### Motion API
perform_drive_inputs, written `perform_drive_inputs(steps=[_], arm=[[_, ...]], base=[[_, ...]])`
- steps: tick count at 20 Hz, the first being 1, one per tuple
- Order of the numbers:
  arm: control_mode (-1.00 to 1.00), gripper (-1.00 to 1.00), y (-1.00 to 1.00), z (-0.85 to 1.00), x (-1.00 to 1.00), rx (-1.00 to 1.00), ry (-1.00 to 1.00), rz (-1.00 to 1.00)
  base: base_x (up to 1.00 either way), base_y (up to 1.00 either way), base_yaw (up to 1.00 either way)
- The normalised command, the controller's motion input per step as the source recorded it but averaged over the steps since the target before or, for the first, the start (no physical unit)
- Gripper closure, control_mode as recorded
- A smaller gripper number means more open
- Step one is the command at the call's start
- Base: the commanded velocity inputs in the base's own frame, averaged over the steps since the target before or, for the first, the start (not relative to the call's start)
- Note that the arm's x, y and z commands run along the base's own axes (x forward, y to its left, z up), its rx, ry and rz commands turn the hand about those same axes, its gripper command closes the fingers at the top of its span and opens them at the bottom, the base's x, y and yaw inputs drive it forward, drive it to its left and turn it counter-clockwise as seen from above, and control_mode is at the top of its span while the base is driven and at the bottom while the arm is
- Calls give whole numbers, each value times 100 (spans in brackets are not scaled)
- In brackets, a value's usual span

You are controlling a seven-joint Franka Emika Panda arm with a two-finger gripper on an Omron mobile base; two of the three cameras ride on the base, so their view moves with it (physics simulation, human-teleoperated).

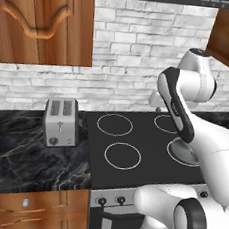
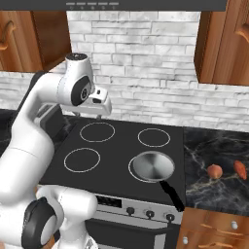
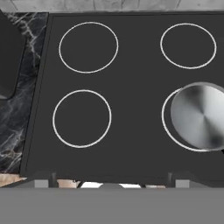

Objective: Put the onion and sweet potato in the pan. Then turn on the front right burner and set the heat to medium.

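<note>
Control knobs [image 2: 150, 213] along stove front edge, nearest the base cameras, a row of small dark dials under the cooktop's front edge. Pan [image 2: 152, 166] sits on the front right burner [image 3: 168, 127], slightly off-centre so the white ring peeks out on its left side; empty, silver inside. Its black handle [image 2: 171, 193] runs out over the cooktop's front right corner toward the knobs. Onion [image 2: 214, 170] and sweet potato [image 2: 240, 168] lie on the dark marble counter [image 2: 214, 146] right of the stove, about midway between its front and back edges, just beside each other, apart from the pan. Cooktop [image 2: 116, 165] black glass, three other ring burners bare. Gripper [image 2: 99, 115] hangs high over the cooktop's middle, between the left and right rings, nothing between the fingers; jaws stand wide apart. In the hand view the camera looks straight down on all four rings, pan at right edge. Toaster [image 1: 60, 122] on the counter left of the stove, close to the cooktop's left edge. White brick wall [image 1: 139, 44] behind, wooden cabinets [image 1: 44, 19] above either side.
</note>
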Motion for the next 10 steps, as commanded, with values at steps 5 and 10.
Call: perform_drive_inputs(steps=[5,10], arm=[[-100,-100,-40,0,-8,0,0,-4],[-100,-100,-55,-6,-13,0,0,-5]], base=[[0,0,0],[0,0,0]])
